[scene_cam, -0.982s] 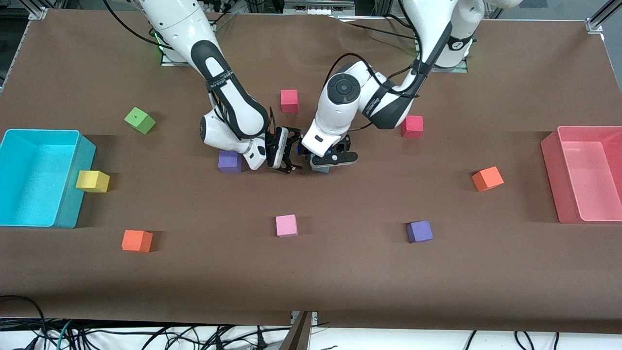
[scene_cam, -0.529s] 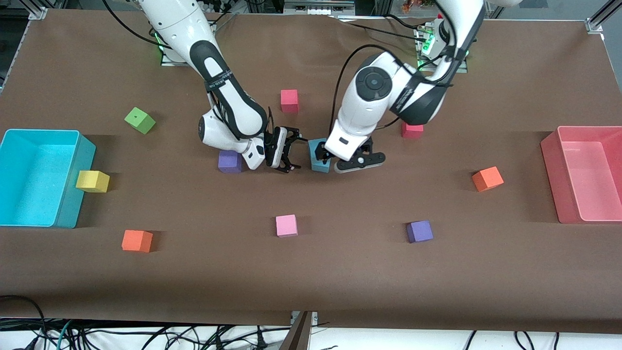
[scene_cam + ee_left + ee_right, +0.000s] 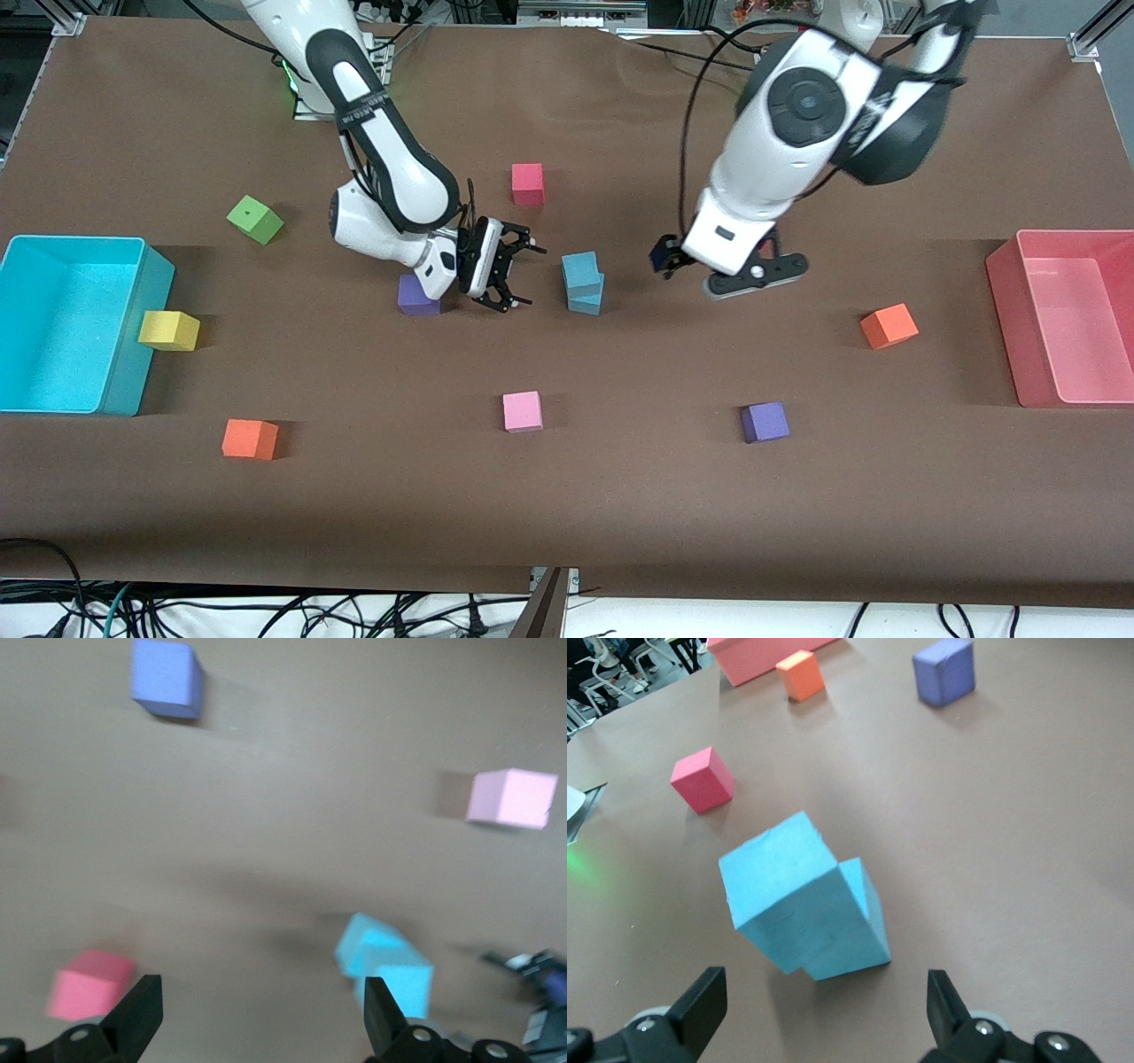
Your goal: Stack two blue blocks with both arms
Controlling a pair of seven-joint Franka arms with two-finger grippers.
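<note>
My fingers [image 3: 700, 1010]: spread wide, both tips at the frame's lower edge, holding nothing.
Blue blocks [image 3: 802, 899]: centre frame, one stacked askew on the other.
Red cube [image 3: 702, 779]: upper left.
Orange cube [image 3: 801, 674]: top, beside the pink bin [image 3: 757, 653].
Purple cube [image 3: 944, 672]: upper right.

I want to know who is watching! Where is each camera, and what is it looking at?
Front view: high across the table, facing both arms; left end effector, right end effector, blue stack.
Left wrist view: looks down past its fingertips at the stack.
Right wrist view: close behind its fingertips, facing the stack.
All share the stack.
</note>
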